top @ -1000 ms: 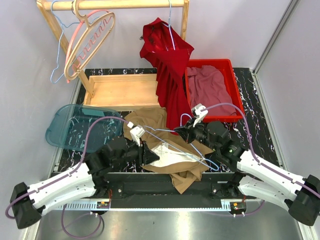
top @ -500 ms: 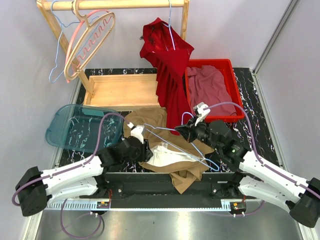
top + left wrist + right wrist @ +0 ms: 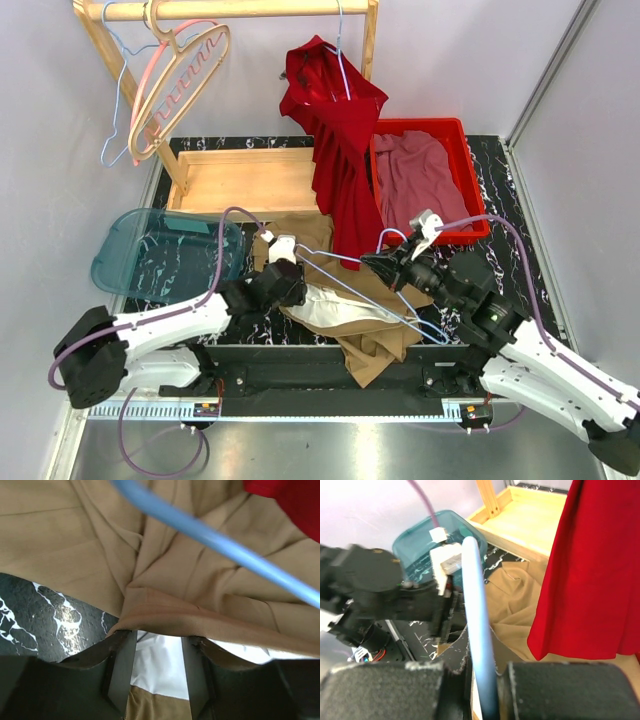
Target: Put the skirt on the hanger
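Note:
The tan skirt (image 3: 345, 345) with white lining lies crumpled at the table's near middle, partly over the front edge. A light blue wire hanger (image 3: 350, 287) slants above it. My right gripper (image 3: 380, 265) is shut on the hanger's neck, and the hanger's wire (image 3: 477, 610) runs straight between its fingers. My left gripper (image 3: 297, 290) is open at the skirt's left edge. In the left wrist view the tan waistband (image 3: 200, 620) lies across the fingertips, white lining (image 3: 160, 665) shows between them, and the hanger (image 3: 225, 547) crosses above.
A red dress (image 3: 340, 130) hangs from the wooden rack (image 3: 240, 180) just behind the skirt. A red bin (image 3: 470, 230) with mauve cloth stands at the right. A teal plastic tub (image 3: 150, 255) lies at the left. Spare hangers (image 3: 175, 80) hang on the rod.
My left gripper has moved forward and down to the skirt's waistband. My right gripper has moved up, carrying the hanger with it.

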Robot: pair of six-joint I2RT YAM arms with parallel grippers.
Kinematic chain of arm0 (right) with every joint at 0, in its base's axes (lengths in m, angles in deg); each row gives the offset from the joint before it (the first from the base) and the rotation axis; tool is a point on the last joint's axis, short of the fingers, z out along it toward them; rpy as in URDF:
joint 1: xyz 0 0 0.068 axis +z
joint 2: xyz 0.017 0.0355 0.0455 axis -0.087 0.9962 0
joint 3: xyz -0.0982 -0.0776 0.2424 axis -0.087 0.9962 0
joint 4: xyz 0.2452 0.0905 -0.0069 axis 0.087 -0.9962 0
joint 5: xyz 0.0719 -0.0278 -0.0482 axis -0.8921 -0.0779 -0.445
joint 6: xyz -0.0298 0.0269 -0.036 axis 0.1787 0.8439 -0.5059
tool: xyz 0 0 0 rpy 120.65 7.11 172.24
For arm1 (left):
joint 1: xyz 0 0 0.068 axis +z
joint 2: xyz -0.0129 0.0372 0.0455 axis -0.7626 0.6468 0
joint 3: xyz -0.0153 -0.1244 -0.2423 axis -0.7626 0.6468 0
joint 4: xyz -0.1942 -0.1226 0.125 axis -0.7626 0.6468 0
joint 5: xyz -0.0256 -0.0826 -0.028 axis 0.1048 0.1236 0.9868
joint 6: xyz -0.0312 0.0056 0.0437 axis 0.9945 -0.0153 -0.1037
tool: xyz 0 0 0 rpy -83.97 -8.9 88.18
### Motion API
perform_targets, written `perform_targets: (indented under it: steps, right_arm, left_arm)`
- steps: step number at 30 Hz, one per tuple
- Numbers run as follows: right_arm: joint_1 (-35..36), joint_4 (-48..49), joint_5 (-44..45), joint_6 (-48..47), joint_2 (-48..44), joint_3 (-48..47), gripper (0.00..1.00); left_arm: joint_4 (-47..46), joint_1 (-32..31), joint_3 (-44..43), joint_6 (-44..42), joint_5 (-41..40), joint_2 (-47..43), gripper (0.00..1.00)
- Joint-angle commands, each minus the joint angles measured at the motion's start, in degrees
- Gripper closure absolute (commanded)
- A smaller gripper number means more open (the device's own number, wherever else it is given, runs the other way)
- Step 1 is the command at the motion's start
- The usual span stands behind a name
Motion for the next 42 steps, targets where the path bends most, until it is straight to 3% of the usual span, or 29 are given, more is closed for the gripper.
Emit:
perform_targets:
  steps: [1, 7, 11, 16, 35, 39, 40, 42]
  right_arm:
    - [-0.1, -4.4, -1.0, -1.8, -3.9, 0.7, 1.0]
    - [0.0, -4.3, 0.4, -0.7, -5.6, 2.2, 1.0]
    - [0.0, -3.2, 0.7, 0.0, -4.5, 2.7, 1.0]
    - [-0.1, -2.2, 1.0, 0.5, -3.8, 3.2, 1.0]
    - [-0.1, 0.0, 0.2, 2.2, -3.8, 4.0, 1.0]
    - [-0.1, 0.0, 0.3, 2.2, -3.9, 4.1, 1.0]
    - [-0.1, 0.0, 0.4, 2.2, -3.8, 4.1, 1.0]
    - [-0.1, -0.2, 0.4, 2.2, -3.6, 4.1, 1.0]
  left_arm:
    - [-3.9, 1.4, -1.8, -0.7, -3.4, 2.7, 0.56]
    - [-7.8, 1.9, -0.6, -1.7, 3.3, 3.2, 0.68]
    - [-10.9, 1.6, 3.1, -0.7, 9.4, 1.5, 0.69]
    - [-13.5, 0.3, 6.8, 0.5, 11.6, -0.2, 0.66]
    - [-18.0, -3.2, 6.7, 1.5, 1.9, 8.4, 0.64]
    - [-17.5, -3.8, 6.3, 1.5, 0.4, 9.5, 0.76]
    - [-16.9, -4.0, 5.8, 1.5, 0.1, 9.7, 0.88]
    - [-14.5, -4.1, 5.0, 1.4, -1.2, 9.4, 0.91]
